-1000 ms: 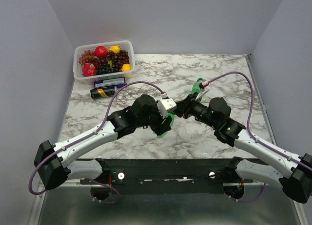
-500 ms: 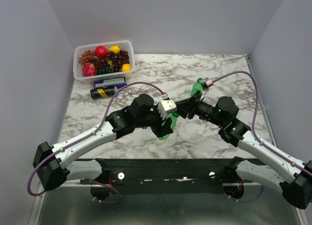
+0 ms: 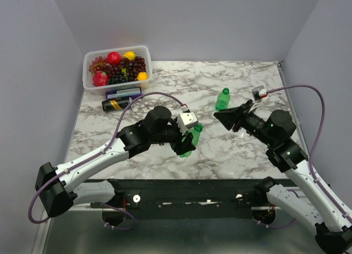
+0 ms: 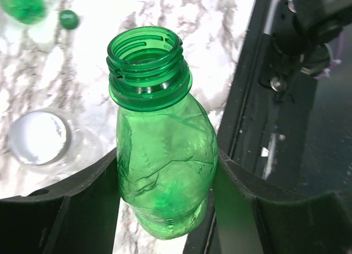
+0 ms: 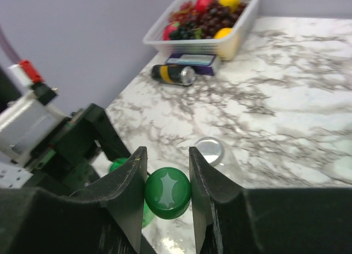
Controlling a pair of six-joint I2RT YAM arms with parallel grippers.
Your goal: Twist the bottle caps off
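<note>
At the 11 o'clock corner of the marble table [image 3: 181, 78] sits a basket [image 3: 89, 78] of toy fruit. A flat blue box [image 3: 124, 92] lies at its 6 o'clock edge, and a dark can [image 3: 116, 104] with a yellow band lies on its side just past the box. Near the middle, the left gripper [image 3: 190, 139] is clamped on the body of a green bottle [image 4: 162, 171], one finger on each flank. The bottle is lifted and tilted with its neck toward 1 o'clock in the overhead view, and its threaded mouth is bare and open. In the left wrist view a clear bottle [image 4: 38, 137] with its silvery cap [image 4: 37, 136] on stands on the table at the held bottle's 9 o'clock. A small green disc [image 4: 69, 18], seemingly a loose cap, lies farther off at 11 o'clock. A second green bottle [image 3: 222, 99] stands upright at 1 o'clock from the held one; whether it is capped cannot be told. At its 6 o'clock, the right gripper [image 5: 168, 160] pinches a dark green cap [image 5: 168, 192] between its fingers, clear of the open neck.
</note>
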